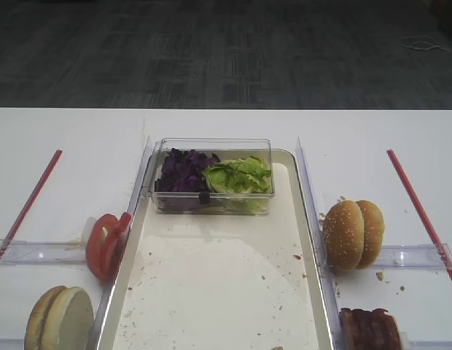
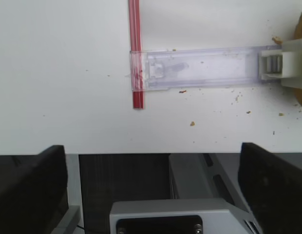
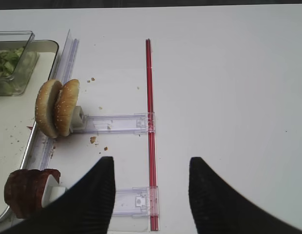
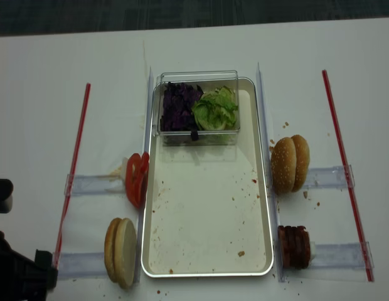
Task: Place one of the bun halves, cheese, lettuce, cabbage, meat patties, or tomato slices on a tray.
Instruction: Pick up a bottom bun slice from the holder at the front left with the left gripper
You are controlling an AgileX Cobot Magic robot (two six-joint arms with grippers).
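Nothing has been moved yet: the tray (image 4: 207,232) holds only a clear box (image 4: 198,106) of cabbage (image 4: 177,106) and lettuce (image 4: 216,110), bun halves (image 4: 121,252) wait left of it, and both grippers, left (image 2: 151,190) and right (image 3: 151,195), stand wide and empty.

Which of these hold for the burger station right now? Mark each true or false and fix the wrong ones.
1. The clear plastic box sits at the far end of the silver metal tray. True.
2. The purple cabbage lies right of the green lettuce. False: it lies to the left.
3. The red tomato slices stand outside the tray's left edge. True.
4. The dark meat patties rest on the tray floor. False: they stand outside its right edge.
5. The right gripper is open. True.
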